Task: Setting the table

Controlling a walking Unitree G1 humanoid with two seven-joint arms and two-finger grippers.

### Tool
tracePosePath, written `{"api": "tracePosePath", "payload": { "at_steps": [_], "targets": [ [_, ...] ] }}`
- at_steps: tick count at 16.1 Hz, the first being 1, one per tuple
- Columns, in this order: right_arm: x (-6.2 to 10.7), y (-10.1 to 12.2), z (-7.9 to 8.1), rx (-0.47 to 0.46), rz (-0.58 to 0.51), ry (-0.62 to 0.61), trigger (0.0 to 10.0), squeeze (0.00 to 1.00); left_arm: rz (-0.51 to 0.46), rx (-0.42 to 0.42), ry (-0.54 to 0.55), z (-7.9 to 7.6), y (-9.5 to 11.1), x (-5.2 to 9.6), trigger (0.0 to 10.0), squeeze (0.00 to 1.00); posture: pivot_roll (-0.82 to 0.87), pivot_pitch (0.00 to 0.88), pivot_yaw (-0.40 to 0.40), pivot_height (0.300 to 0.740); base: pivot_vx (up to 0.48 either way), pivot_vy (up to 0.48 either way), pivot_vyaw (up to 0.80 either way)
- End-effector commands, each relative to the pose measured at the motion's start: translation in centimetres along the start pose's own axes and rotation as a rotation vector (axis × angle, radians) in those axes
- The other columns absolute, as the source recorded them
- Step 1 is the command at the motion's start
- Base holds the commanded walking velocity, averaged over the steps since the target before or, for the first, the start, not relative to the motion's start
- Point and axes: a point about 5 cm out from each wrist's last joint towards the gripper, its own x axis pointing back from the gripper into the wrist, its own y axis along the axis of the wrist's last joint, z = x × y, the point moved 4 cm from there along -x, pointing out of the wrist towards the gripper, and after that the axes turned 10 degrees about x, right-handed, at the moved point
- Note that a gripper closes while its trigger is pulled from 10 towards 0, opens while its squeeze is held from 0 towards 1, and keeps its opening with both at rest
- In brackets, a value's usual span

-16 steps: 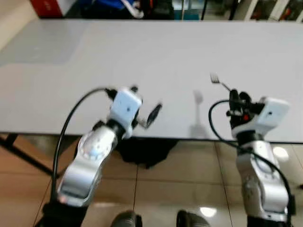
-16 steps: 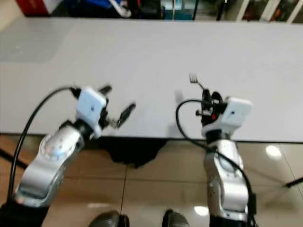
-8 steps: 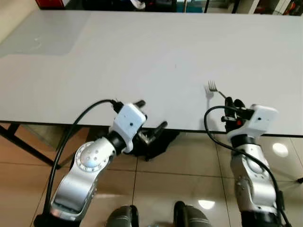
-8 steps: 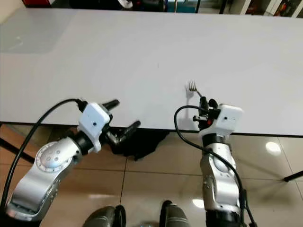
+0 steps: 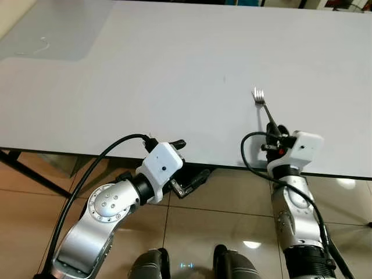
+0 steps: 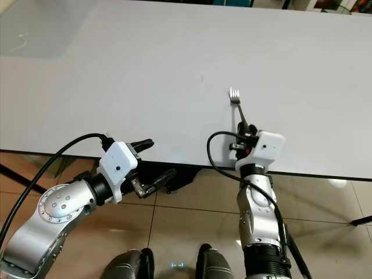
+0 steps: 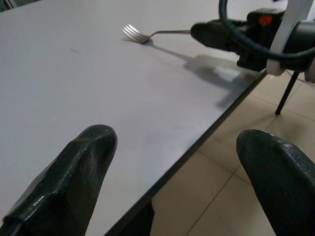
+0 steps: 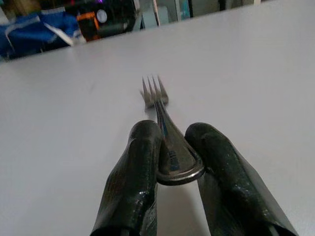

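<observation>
A silver fork (image 5: 261,103) lies over the white table (image 5: 145,75) near its front edge, tines pointing away from me. My right gripper (image 5: 274,131) is shut on the fork's handle; in the right wrist view the handle end (image 8: 173,162) sits pinched between the two black fingers (image 8: 133,182). My left gripper (image 5: 189,164) hangs open at the table's front edge, one finger level with the edge and the other below it, holding nothing. In the left wrist view the fork (image 7: 142,34) lies beyond the open fingers (image 7: 74,172).
The tabletop is wide and bare apart from the fork. Tiled floor (image 5: 221,215) lies below the front edge, with a dark bundle (image 6: 174,174) under the table. My feet (image 5: 192,266) stand on the tiles.
The camera has tilted and drawn closer to the table. My right gripper has lowered the fork down to the tabletop. My left gripper has sunk from over the table to its front edge.
</observation>
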Motion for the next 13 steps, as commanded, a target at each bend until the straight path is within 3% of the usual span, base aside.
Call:
{"api": "tracePosePath", "payload": {
  "at_steps": [1,3,9,13],
  "targets": [
    [0.6,-1.5,-0.1,0.01,0.059,-0.013,10.0,0.0,-0.005,-0.01,-0.034,-0.6,0.4,0.1,10.0,0.0,0.14,0.222,0.028,0.74,0.0,0.0,0.0],
    [1.2,-2.5,-0.3,0.012,0.106,-0.036,10.0,0.0,-0.001,-0.015,-0.041,-0.5,0.4,0.1,10.0,0.0,0.15,0.21,0.037,0.74,0.0,0.0,0.0],
    [1.9,-3.6,0.9,-0.107,0.163,-0.081,10.0,0.0,-0.004,-0.021,-0.059,-0.6,0.7,-0.1,10.0,0.0,0.15,0.195,0.044,0.74,0.0,0.0,0.0],
    [1.3,-4.1,0.6,-0.265,0.204,-0.186,10.0,0.0,0.001,-0.026,-0.061,-0.3,0.7,0.1,10.0,0.0,0.16,0.198,0.045,0.74,0.0,0.0,0.0]
  ]
}}
